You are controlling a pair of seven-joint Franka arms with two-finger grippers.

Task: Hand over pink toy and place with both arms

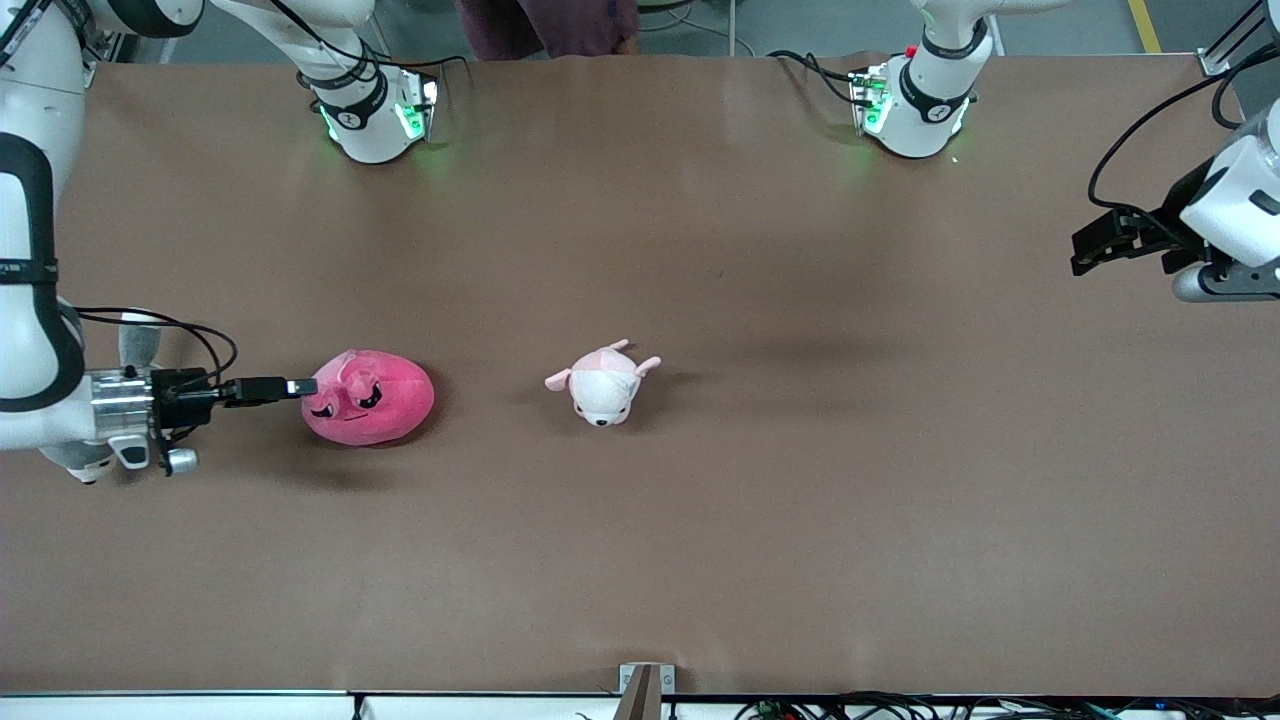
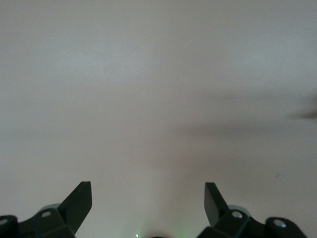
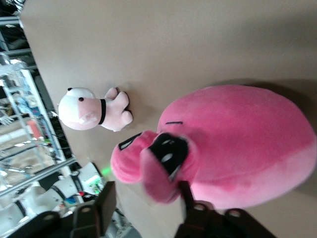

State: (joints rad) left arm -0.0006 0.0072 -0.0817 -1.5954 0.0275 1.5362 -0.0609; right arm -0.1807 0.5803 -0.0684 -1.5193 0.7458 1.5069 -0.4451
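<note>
The pink toy (image 1: pixel 370 398) lies on the brown table toward the right arm's end, its angry eyes turned to the front camera. My right gripper (image 1: pixel 305 386) is up in the air by the toy's edge, on the side away from the table's middle. In the right wrist view the toy (image 3: pixel 237 144) fills much of the frame's right half. The right gripper (image 3: pixel 146 198) is open there, with a pink nub between its fingers (image 3: pixel 105 201). My left gripper (image 1: pixel 1090 248) waits up in the air over the left arm's end of the table. It is open and empty in the left wrist view (image 2: pixel 147 193).
A small pale pink-and-white animal plush (image 1: pixel 603 384) lies near the table's middle, beside the pink toy; it also shows in the right wrist view (image 3: pixel 91 109). A grey-and-white plush (image 1: pixel 138 338) is mostly hidden under the right arm's wrist. The arm bases (image 1: pixel 370 110) stand along the table's edge farthest from the front camera.
</note>
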